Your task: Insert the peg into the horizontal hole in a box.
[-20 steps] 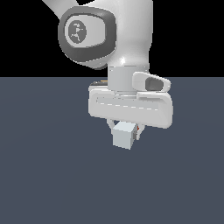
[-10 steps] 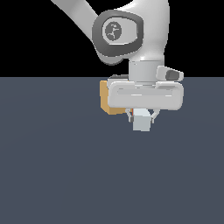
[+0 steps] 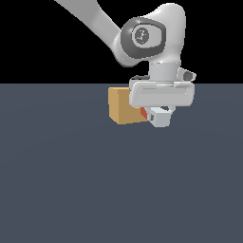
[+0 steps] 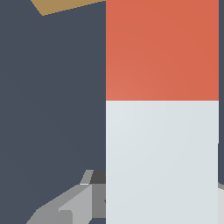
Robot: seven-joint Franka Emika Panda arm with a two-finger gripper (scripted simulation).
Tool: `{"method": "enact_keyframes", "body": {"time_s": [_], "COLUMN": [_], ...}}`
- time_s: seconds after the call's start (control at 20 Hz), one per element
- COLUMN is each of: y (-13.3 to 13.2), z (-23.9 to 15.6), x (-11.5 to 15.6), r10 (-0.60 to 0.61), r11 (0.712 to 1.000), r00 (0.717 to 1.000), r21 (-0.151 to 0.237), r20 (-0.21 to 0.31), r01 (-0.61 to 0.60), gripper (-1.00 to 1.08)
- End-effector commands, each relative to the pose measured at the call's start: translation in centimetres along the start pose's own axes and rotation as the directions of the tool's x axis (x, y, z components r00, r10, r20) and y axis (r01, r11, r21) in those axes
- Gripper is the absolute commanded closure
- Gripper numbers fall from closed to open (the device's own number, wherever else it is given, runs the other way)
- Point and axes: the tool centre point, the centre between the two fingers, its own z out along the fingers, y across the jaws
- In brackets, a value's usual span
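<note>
Dark slate-blue surface (image 3: 71,190) under black background. The white gripper (image 3: 161,113) pinches the red-orange and pale grey-white square bar peg (image 4: 162,109) by its pale half, long axis level, red end pointing toward nine o'clock at the plain tan cube box (image 3: 124,105), just beside it.

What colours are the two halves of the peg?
Red-orange and pale grey-white peg; clearest in the wrist view.

The flat, dark slate-blue table (image 3: 71,180) carries the tan box (image 3: 124,107), which sits near its far edge, about midway along.
</note>
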Motion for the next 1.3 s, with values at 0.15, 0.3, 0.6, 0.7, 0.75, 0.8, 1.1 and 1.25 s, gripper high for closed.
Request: {"method": "enact_keyframes", "body": {"time_s": [0.15, 0.3, 0.6, 0.7, 0.75, 0.8, 1.1, 1.25], "y": [1.5, 1.9, 2.4, 2.4, 2.4, 2.4, 2.4, 2.5], "z": [-0.9, -1.2, -1.5, -1.5, -1.5, -1.5, -1.5, -1.8], "x": [3.3, 4.6, 6.3, 6.5, 6.6, 6.6, 6.5, 6.5], "r10": [-0.121, -0.17, -0.226, -0.233, -0.234, -0.234, -0.234, -0.235], "r11": [0.993, 0.986, 0.974, 0.972, 0.972, 0.972, 0.972, 0.972], "r00": [0.993, 0.986, 0.974, 0.972, 0.972, 0.972, 0.972, 0.972], "r21": [-0.004, -0.004, -0.003, -0.003, -0.003, -0.003, -0.003, -0.007], "r20": [0.0, 0.0, 0.0, 0.0, 0.0, 0.0, 0.0, 0.001], "r01": [0.121, 0.17, 0.226, 0.233, 0.234, 0.234, 0.234, 0.235], "gripper": [1.08, 1.08, 1.08, 1.08, 1.08, 1.08, 1.08, 1.08]}}
